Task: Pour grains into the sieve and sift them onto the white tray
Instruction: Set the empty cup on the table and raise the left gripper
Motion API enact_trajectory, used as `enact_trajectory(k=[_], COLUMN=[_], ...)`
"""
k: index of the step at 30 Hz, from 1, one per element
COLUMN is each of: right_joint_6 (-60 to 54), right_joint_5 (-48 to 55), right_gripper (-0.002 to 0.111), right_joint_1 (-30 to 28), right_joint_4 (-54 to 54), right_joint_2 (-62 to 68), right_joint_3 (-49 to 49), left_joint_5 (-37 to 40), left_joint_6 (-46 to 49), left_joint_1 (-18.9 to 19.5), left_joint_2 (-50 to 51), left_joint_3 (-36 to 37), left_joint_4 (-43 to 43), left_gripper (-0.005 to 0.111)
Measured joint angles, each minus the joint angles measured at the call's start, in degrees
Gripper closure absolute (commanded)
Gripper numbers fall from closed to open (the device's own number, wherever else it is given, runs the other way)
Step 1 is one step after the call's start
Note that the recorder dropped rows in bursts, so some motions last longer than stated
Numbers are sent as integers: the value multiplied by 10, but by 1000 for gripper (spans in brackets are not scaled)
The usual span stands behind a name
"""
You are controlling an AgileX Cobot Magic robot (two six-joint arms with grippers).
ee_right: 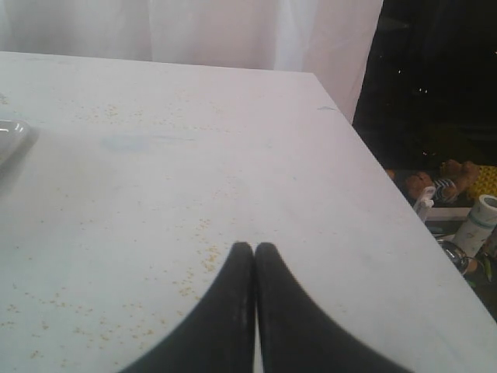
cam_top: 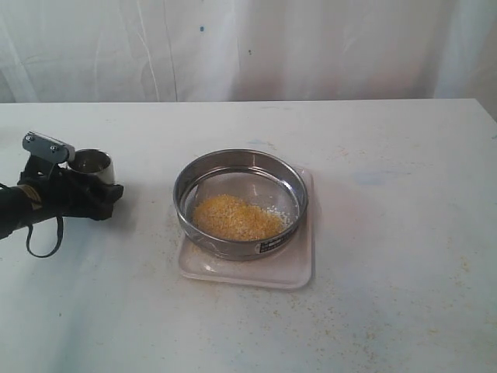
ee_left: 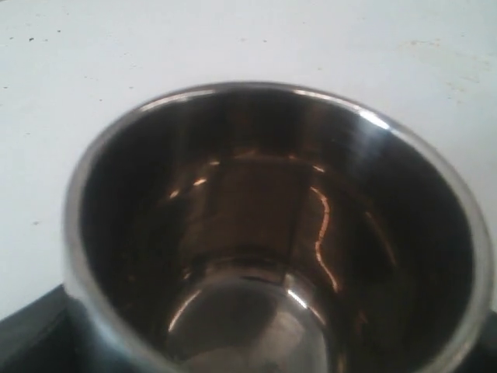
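pour looks done here: the grains (cam_top: 237,217) sit in a loose yellow heap on the mesh inside the sieve (cam_top: 225,245), towards its near side, and the sieve rests on the white tray (cam_top: 256,273), whose rim shows around it. well off to the left of the sieve, the left gripper (cam_top: 95,189) is at the small steel cup (cam_top: 92,165), which stands upright on the table (cam_top: 388,233). the wrist view looks straight into that cup (ee_left: 256,256) and it's bare and shiny, nothing left inside. the jaws stand wide around the cup; whether they press on its wall or stand just free of it, i cannot tell. the right gripper (ee_right: 254,260) is pinched fully together with nothing in it, over bare table on the far right of the sieve, out of the exterior view. so by my reading the sifting step is up. next call: let go of the cup, bring a gripper to the sieve's wall, take a firm hold on the ring and shake it gently over the tray, keeping it level so grains don't jump the rim.
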Motion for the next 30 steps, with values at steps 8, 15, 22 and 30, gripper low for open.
enact_trajectory(k=[8, 15, 22, 30], right_joint_6=[0, 0, 0, 0], right_joint_5=[0, 0, 0, 0], right_gripper=[108, 108, 108, 108], right_joint_1=[0, 0, 0, 0], right_joint_4=[0, 0, 0, 0], right_joint_2=[0, 0, 0, 0], right_joint_3=[0, 0, 0, 0], left_joint_5=[-51, -81, -67, 139], left_joint_6=[8, -36, -81, -232], left_joint_1=[0, 0, 0, 0], left_joint_2=[0, -34, -157, -383], left_joint_3=[0, 0, 0, 0], left_joint_4=[-43, 36, 90, 112], left_gripper=[2, 2, 3, 85])
